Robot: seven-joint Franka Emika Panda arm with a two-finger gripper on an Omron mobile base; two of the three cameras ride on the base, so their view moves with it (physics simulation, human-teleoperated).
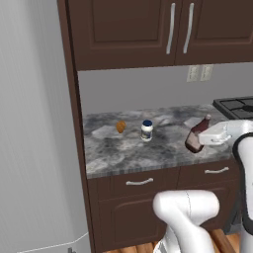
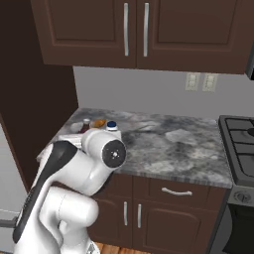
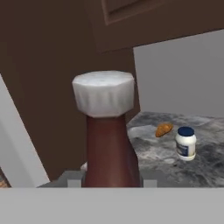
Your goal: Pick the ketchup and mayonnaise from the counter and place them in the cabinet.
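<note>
The ketchup (image 3: 109,148), a dark red-brown bottle with a pale cap, stands close up between my fingertips (image 3: 73,181) in the hand view. My gripper (image 1: 202,138) is shut on the ketchup (image 1: 196,136), which leans over the right part of the granite counter (image 1: 123,153); whether its base touches the slab I cannot tell. The mayonnaise (image 1: 147,131), a short white jar with a dark blue lid, stands upright mid-counter to the left, apart from the gripper; it is also the mayonnaise (image 3: 185,143) at right of the bottle. The tall dark cabinet (image 2: 34,99) rises left of the counter.
An orange croissant (image 1: 121,127) lies left of the jar. Paired-door wall cupboards (image 1: 163,29) hang over the counter. A black stove (image 2: 240,144) borders the counter on the right. A grey surface (image 1: 34,123) stands left of the dark side panel.
</note>
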